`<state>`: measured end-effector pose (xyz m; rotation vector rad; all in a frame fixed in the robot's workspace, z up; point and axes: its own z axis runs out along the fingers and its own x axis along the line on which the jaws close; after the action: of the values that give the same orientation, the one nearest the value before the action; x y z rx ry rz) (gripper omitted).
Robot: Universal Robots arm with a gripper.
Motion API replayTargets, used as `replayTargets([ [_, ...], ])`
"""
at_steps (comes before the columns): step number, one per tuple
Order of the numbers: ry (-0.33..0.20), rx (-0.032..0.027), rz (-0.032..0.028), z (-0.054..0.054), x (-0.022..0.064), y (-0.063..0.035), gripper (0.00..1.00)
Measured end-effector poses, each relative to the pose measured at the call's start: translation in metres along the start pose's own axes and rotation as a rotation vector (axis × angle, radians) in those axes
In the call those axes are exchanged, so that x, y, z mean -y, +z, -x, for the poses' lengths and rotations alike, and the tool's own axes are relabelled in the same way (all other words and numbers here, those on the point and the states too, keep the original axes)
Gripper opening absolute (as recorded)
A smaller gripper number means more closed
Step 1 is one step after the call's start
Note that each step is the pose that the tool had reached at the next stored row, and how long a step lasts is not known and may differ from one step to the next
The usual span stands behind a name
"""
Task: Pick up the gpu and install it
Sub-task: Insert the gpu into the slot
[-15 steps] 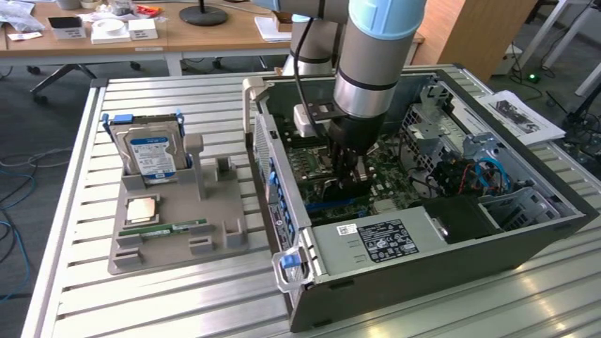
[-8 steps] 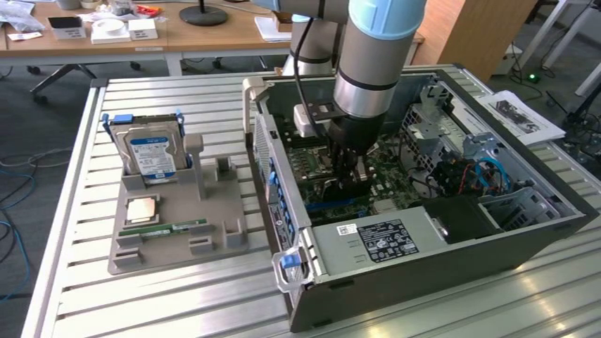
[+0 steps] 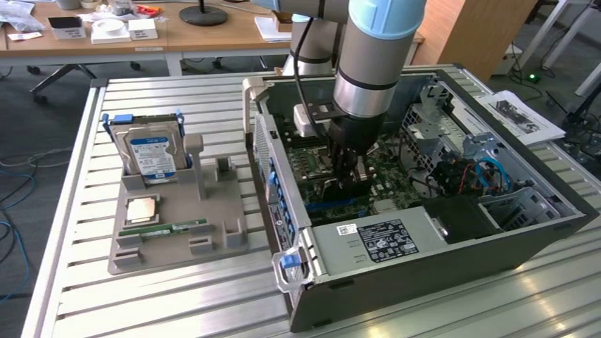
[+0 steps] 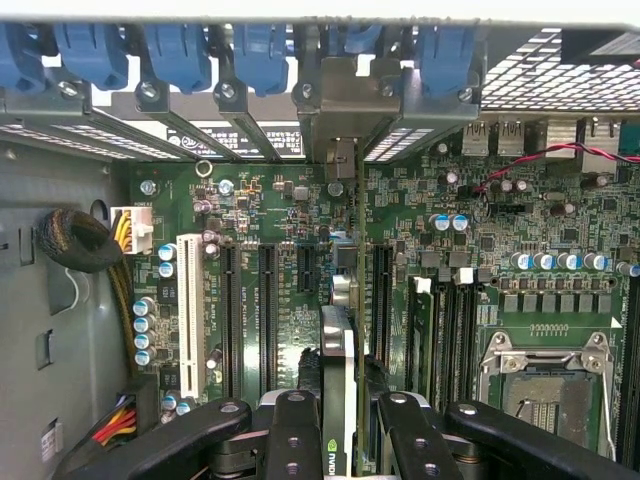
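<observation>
Gripper [image 4: 340, 405] around edge-on gpu [image 4: 338, 340], motherboard slots [image 4: 268, 300] either side

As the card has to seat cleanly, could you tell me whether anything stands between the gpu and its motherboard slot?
Nothing visible does. The gripper holds the gpu edge-on, down among the expansion slots of the motherboard. The sleeved cable bundle lies well aside by the case wall. The card hides the slot beneath it.

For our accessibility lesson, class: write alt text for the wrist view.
The pincer grips the gpu edge-on over the green motherboard, between its black expansion slots. Blue latches line the case edge; a CPU socket sits to one side.
</observation>
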<state>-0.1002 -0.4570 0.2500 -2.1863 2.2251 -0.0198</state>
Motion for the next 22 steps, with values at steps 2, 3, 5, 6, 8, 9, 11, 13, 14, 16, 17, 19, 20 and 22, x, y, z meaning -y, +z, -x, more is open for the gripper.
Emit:
replayTargets([
  [2,0.000,0.0000,0.0000,0.0000,0.0000,0.0000,0.27],
  [3,0.000,0.0001,0.0000,0.0000,0.0000,0.0000,0.27],
  [5,0.000,0.0001,0.0000,0.0000,0.0000,0.0000,0.27],
  [6,0.000,0.0000,0.0000,0.0000,0.0000,0.0000,0.27],
  [8,0.000,0.0000,0.0000,0.0000,0.0000,0.0000,0.27],
  [9,0.000,0.0000,0.0000,0.0000,0.0000,0.0000,0.27],
  [11,0.000,0.0000,0.0000,0.0000,0.0000,0.0000,0.27],
  [13,0.000,0.0001,0.0000,0.0000,0.0000,0.0000,0.27],
  [14,0.000,-0.0001,0.0000,0.0000,0.0000,0.0001,0.27],
  [16,0.000,-0.0002,0.0001,0.0000,0.0000,0.0005,0.27],
  [17,0.000,-0.0002,0.0001,0.0000,0.0000,0.0006,0.27],
  [19,0.000,-0.0001,0.0000,0.0000,0.0000,0.0007,0.27],
  [20,0.000,0.0000,0.0000,0.0000,0.0000,0.0007,0.27],
  [22,0.000,0.0004,-0.0002,0.0000,0.0000,0.0016,0.27],
])
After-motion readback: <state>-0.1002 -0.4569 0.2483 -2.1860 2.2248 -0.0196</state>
